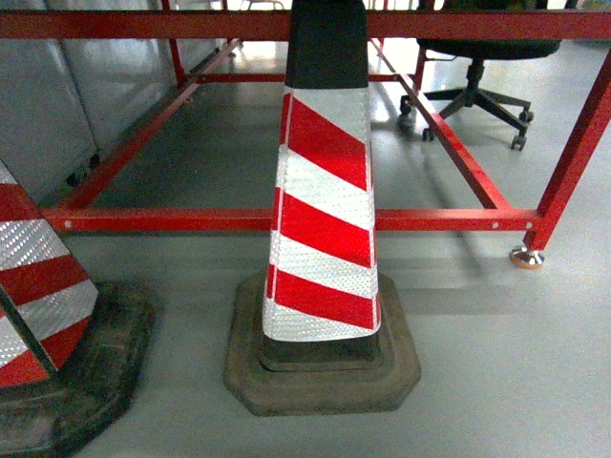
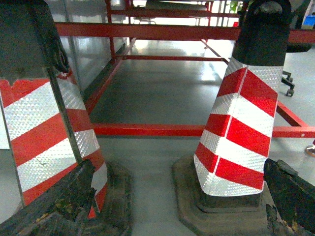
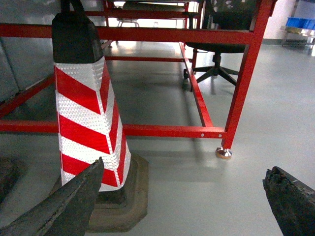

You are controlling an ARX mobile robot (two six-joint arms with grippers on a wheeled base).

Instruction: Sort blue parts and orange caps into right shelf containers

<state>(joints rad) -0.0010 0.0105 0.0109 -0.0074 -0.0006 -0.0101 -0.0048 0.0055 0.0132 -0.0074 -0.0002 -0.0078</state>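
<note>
Facing a cone (image 1: 325, 210) on the floor (image 1: 496, 382), just before a red frame (image 1: 191, 220). Second cone (image 1: 38, 286) beside it at left, bases apart. Chair (image 1: 477, 76) beyond the frame. Left gripper (image 2: 178, 169) spread wide, grasping nothing. Right gripper (image 3: 184, 169) likewise spread and bare. Crates (image 3: 301, 22) far off at upper right in the right wrist view, small and blurred. Cannot tell their contents.
</note>
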